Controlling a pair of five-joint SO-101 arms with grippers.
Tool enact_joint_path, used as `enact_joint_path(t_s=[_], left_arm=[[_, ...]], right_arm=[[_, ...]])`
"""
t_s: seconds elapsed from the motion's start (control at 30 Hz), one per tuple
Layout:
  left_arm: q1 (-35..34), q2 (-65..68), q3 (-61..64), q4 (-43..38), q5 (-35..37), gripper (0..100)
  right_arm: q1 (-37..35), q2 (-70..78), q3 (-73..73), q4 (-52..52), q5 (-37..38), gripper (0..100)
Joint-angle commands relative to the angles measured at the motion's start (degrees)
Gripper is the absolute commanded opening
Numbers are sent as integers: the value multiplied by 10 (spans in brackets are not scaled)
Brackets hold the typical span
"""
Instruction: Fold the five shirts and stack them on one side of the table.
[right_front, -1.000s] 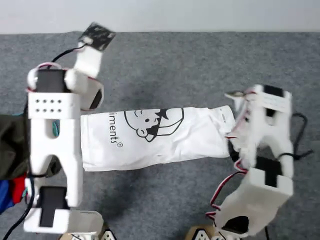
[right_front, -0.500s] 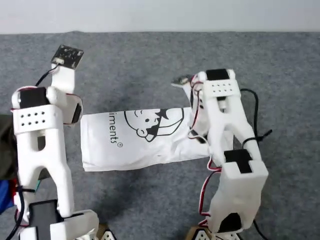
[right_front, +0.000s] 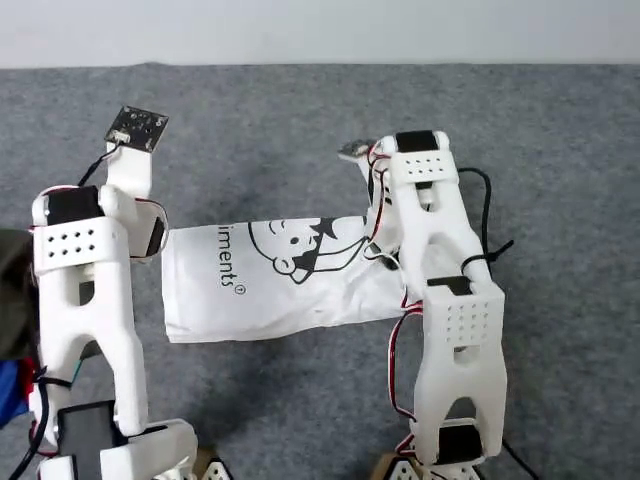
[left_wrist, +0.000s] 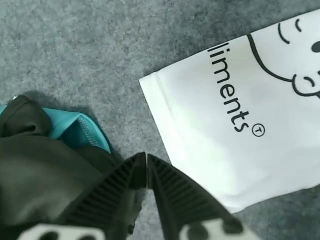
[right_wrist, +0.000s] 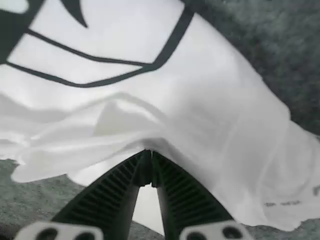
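A white shirt (right_front: 260, 285) with a black cartoon print lies as a long folded strip across the middle of the grey table. My right gripper (right_front: 376, 238) is over the strip's right part, beside the print. In the right wrist view it (right_wrist: 150, 167) is shut on a bunched fold of the white shirt (right_wrist: 150, 75). My left gripper (right_front: 150, 235) hangs at the strip's left end. In the left wrist view it (left_wrist: 146, 170) is shut on nothing, just off the corner of the shirt (left_wrist: 240, 100).
A heap of other clothes lies at the table's left edge: a dark garment (right_front: 12, 290) with blue and red cloth (right_front: 12, 385) below it. The left wrist view shows the dark garment (left_wrist: 45, 170) and a teal one (left_wrist: 75, 132) beside the gripper.
My right arm has swung left from the shirt's right end to beside the print, bringing that end of the cloth with it. My left arm has shifted slightly left.
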Motion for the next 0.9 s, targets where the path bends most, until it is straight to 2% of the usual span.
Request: enact_joint_path(t_s=[0.0, 0.17, 0.4, 0.7, 0.87], left_arm=[[-4, -24, -2, -10, -15, 9], [-3, -19, -2, -13, -15, 9], [-3, -23, 27, -44, -15, 9], [1, -19, 28, -44, -15, 10], [0, -18, 35, -42, -12, 11]], right_arm=[[46, 7, -34, 0, -10, 14], [53, -6, -47, 13, -9, 12], [50, -105, -57, 26, -10, 13], [97, 4, -27, 22, -9, 11], [78, -44, -29, 26, -25, 11]])
